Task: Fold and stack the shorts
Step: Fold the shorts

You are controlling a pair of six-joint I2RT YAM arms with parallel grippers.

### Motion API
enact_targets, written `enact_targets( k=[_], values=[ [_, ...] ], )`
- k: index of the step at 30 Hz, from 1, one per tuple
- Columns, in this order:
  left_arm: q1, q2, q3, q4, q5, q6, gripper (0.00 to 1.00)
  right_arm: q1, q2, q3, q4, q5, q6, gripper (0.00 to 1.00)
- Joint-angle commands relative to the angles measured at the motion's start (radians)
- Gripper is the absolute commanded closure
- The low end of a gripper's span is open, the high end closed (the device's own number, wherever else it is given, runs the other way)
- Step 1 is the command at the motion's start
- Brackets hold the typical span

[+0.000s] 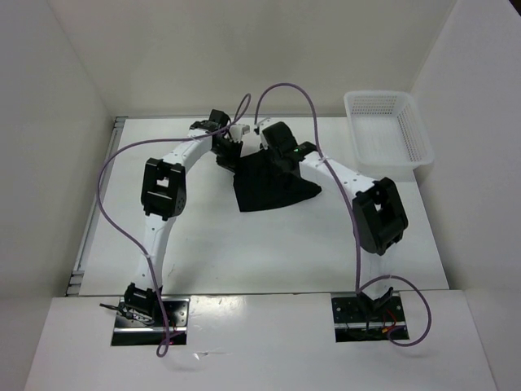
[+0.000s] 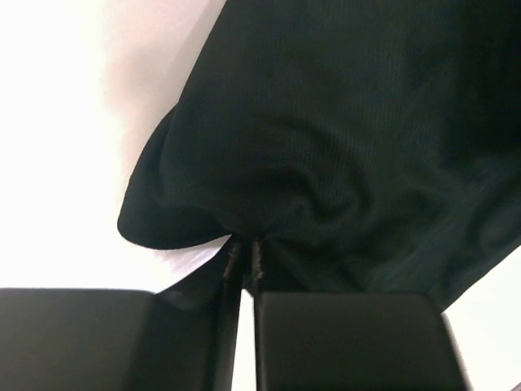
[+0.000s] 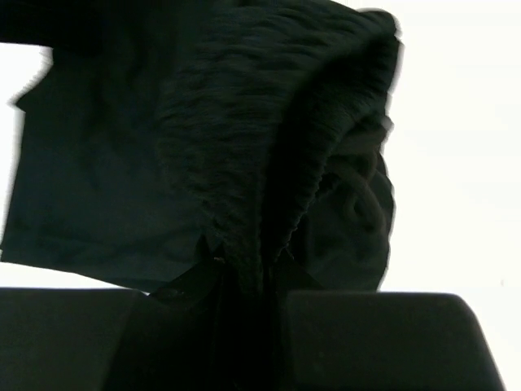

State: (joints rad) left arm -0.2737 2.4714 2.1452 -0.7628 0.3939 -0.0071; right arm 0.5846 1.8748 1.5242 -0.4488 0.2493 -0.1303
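The black shorts (image 1: 267, 184) hang bunched between my two grippers over the far middle of the white table. My left gripper (image 1: 229, 151) is shut on the upper left edge of the shorts; in the left wrist view its fingertips (image 2: 244, 259) pinch a fold of the black fabric (image 2: 342, 138). My right gripper (image 1: 282, 160) is shut on the upper right edge; in the right wrist view the ribbed fabric (image 3: 244, 147) is gathered between its jaws (image 3: 248, 265). The lower part of the shorts drapes onto the table.
A white plastic mesh basket (image 1: 387, 130) stands at the far right of the table. White walls enclose the table on the left, back and right. Purple cables loop over both arms.
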Motion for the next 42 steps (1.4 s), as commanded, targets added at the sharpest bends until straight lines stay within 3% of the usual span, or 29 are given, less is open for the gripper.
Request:
enact_targets(
  k=[1, 5, 11, 14, 15, 18, 20, 21, 22, 25, 29, 33, 38, 41, 42],
  values=[
    [-0.002, 0.081, 0.044, -0.035, 0.034, 0.007, 0.93, 0.06, 0.043, 0.115, 0.058, 0.011, 0.0, 1.0],
    [-0.002, 0.115, 0.111, -0.044, 0.046, 0.007, 0.98, 0.116, 0.092, 0.137, 0.058, 0.024, 0.0, 1.0],
    [0.019, 0.124, 0.148, -0.066, 0.046, 0.007, 0.98, 0.126, 0.139, 0.108, 0.076, 0.024, -0.009, 1.0],
    [0.028, 0.124, 0.148, -0.066, 0.046, 0.007, 0.98, 0.156, 0.158, 0.125, 0.088, -0.008, -0.022, 0.87],
    [0.037, 0.124, 0.148, -0.066, 0.036, 0.007, 0.97, 0.184, 0.158, 0.137, 0.088, -0.021, -0.038, 0.73],
    [0.05, 0.124, 0.16, -0.075, 0.008, 0.007, 0.92, 0.24, 0.193, 0.211, 0.101, -0.083, -0.1, 0.5],
    [0.085, 0.124, 0.171, -0.075, -0.015, 0.007, 0.83, 0.253, 0.207, 0.287, 0.101, -0.166, -0.115, 0.37],
    [0.096, 0.124, 0.183, -0.087, -0.015, 0.007, 0.65, 0.253, 0.207, 0.313, 0.087, -0.195, -0.127, 0.35],
    [0.12, 0.124, 0.183, -0.087, -0.039, 0.007, 0.62, 0.253, 0.207, 0.347, 0.078, -0.206, -0.127, 0.34],
    [0.177, 0.115, 0.231, -0.098, -0.064, 0.007, 0.53, 0.253, 0.181, 0.356, 0.078, -0.206, -0.149, 0.35],
    [0.209, 0.055, 0.292, -0.11, -0.09, 0.007, 0.48, 0.253, 0.078, 0.275, 0.078, -0.185, -0.186, 0.4],
    [0.209, -0.028, 0.303, -0.11, -0.02, 0.007, 0.47, 0.253, -0.067, 0.037, 0.093, -0.108, -0.247, 0.49],
    [0.122, -0.166, 0.22, -0.131, 0.106, 0.007, 0.49, 0.216, -0.118, -0.114, 0.148, -0.082, -0.256, 0.64],
    [0.041, -0.229, 0.131, -0.168, 0.115, 0.007, 0.55, 0.161, -0.137, -0.16, 0.185, -0.068, -0.256, 0.64],
    [0.003, -0.241, 0.077, -0.179, 0.105, 0.007, 0.55, 0.115, -0.137, -0.185, 0.185, -0.058, -0.256, 0.6]
  ],
)
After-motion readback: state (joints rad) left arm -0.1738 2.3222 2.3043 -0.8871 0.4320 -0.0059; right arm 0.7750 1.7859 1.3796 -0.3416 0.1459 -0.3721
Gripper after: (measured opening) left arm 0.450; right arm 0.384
